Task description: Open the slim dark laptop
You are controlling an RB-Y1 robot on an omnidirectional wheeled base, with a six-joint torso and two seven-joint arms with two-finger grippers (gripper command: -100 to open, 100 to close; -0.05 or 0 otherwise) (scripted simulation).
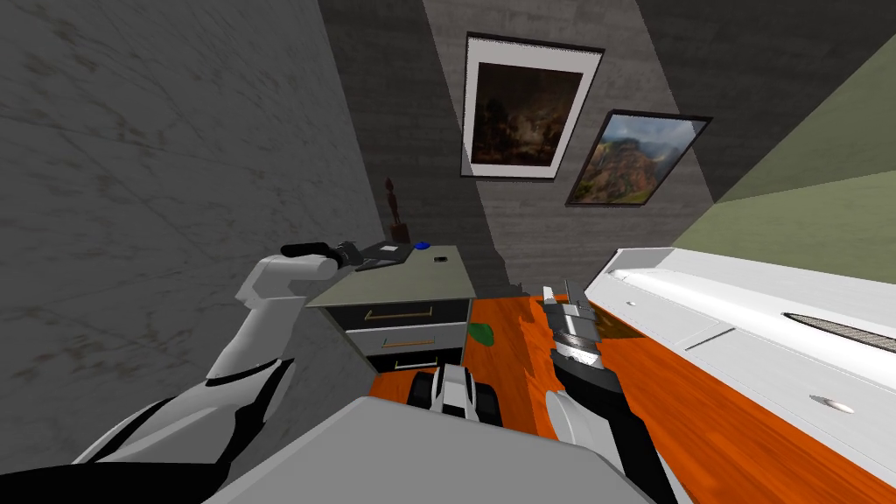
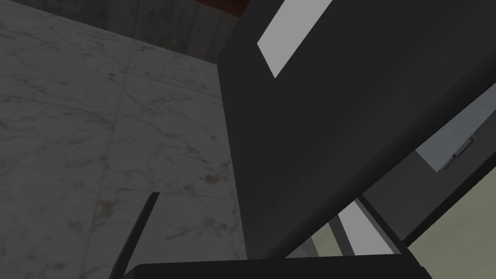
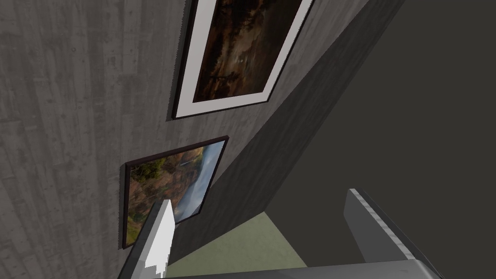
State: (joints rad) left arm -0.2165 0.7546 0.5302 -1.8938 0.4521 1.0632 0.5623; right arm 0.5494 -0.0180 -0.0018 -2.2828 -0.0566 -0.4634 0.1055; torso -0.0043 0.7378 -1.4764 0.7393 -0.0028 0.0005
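**One laptop at the left claw, right claw idle and wide**

Counted: one slim dark laptop (image 2: 339, 126), two claws, one worktop (image 1: 420, 278), one dark figurine (image 1: 394, 208), one small blue thing (image 1: 423, 245), one small dark thing (image 1: 440, 259) and two framed pictures (image 1: 525, 105) on the wall.

The laptop sits at the worktop's left rear corner, next to the grey marbled wall (image 1: 157, 175) and short of the figurine. The blue thing lies just beside it, toward the middle. The left claw (image 1: 366, 255) reaches in from the wall side and is right up against the laptop. In the left wrist view the laptop's dark panel crosses directly in front of the claw, so I cannot tell whether the claw is wide, narrow or holding it.

That panel stands tilted, not flat, and bears one pale rectangle. In the head view the laptop's long axis appears to run along the worktop's wall-side edge.

The right claw (image 3: 257, 198) is wide and grips nothing. It points upward over the orange floor (image 1: 700, 420), well apart from the worktop.
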